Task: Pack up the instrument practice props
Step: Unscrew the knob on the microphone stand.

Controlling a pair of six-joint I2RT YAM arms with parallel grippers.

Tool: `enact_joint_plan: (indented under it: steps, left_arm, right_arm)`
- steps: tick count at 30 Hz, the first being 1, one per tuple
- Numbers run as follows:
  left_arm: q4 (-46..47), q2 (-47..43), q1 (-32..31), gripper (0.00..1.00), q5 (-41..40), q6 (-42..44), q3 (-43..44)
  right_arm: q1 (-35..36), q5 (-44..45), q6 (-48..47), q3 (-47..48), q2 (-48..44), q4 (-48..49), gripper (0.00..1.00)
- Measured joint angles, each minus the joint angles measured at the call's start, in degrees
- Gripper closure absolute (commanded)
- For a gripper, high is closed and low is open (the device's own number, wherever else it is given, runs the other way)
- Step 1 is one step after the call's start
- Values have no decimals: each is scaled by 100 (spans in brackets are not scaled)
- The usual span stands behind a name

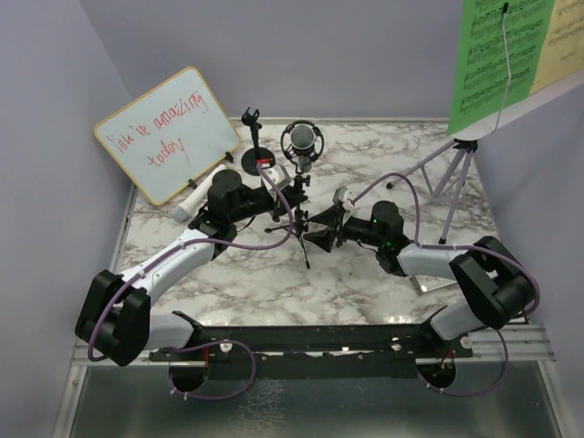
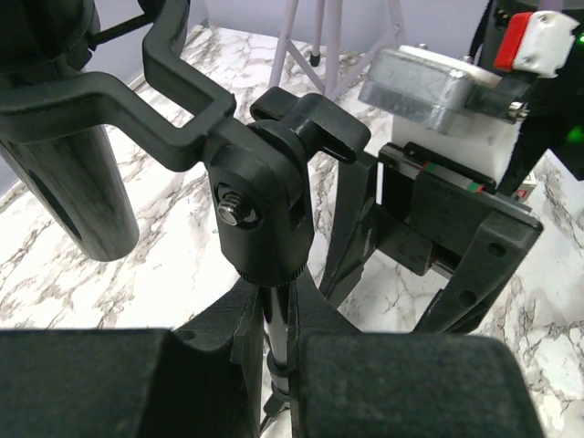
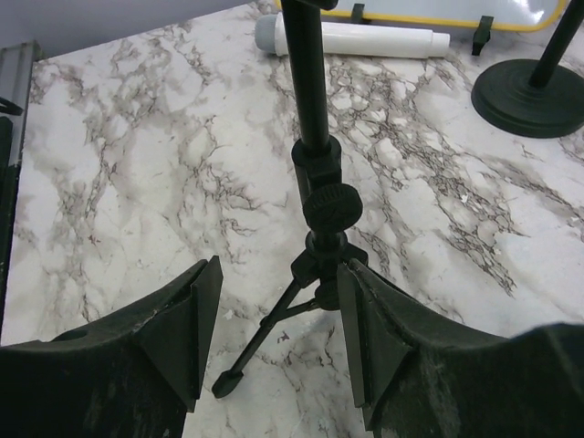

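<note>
The black mic tripod point(image 1: 302, 179) stands mid-table, a grey-headed microphone point(image 1: 302, 140) in its ring mount. My left gripper point(image 1: 281, 197) is shut on the tripod's thin pole point(image 2: 273, 339), just under the swivel head point(image 2: 260, 210). My right gripper point(image 1: 316, 229) is open low on the tripod point(image 3: 320, 173); its fingers point(image 3: 187, 319) flank the leg hub, and the right one is against it. The round-base mic holder point(image 1: 255, 157) stands behind. A white-bodied microphone point(image 3: 351, 38) lies by the whiteboard. The lilac music rack point(image 1: 455, 170) carries green point(image 1: 495, 64) and yellow point(image 1: 558, 36) sheets.
The yellow-framed whiteboard point(image 1: 169, 133) with red writing leans at the back left. Lilac walls close the left, back and right sides. The rack's legs spread over the back right of the marble table point(image 1: 365, 283). Both arms' cables loop near the tripod.
</note>
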Motion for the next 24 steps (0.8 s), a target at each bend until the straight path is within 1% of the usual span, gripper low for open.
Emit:
enact_joint_plan:
  steps: [4, 16, 21, 24]
  left_arm:
    - [-90, 0, 4, 100, 131, 109, 50]
    - [-138, 20, 4, 100, 146, 177, 81]
    - [-153, 107, 4, 100, 79, 173, 144]
    - [-151, 184, 4, 100, 20, 168, 188]
  right_arm:
    - [0, -44, -197, 118, 223, 96, 47]
    - [-52, 37, -492, 127, 699, 964, 53]
    - [-87, 24, -560, 223, 802, 1016, 54]
    - [-136, 22, -601, 337, 815, 1019, 57]
